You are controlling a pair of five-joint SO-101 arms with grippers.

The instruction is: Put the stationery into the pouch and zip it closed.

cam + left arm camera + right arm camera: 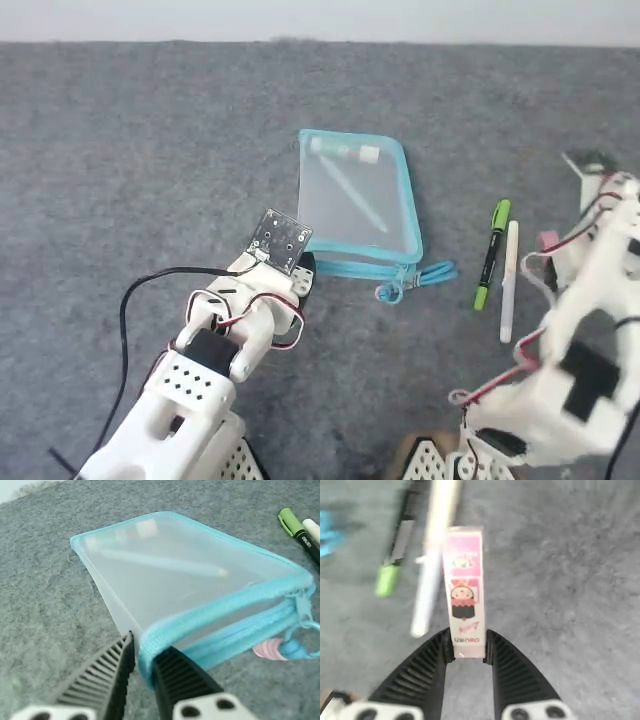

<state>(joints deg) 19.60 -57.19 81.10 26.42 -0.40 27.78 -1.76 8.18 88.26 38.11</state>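
Observation:
A translucent pouch (355, 195) with light-blue zipper trim lies on the grey mat with its near end held up, with a pale pen (165, 564) and a small white item inside. My left gripper (142, 666) is shut on the blue trim at the pouch's near-left corner (303, 270). Its zipper pull and blue cord (415, 280) trail off the near-right corner. A pink eraser box (465, 590) is clamped upright in my right gripper (467, 647), to the right of the pens (547, 241). A black marker with a green cap (492, 255) and a white pen (508, 282) lie side by side right of the pouch.
Grey carpet-like mat (150, 150) covers the whole table, with open room to the left and behind the pouch. A small pink piece (267, 651) sits by the zipper pull. The right arm's body (570, 380) stands at the near right.

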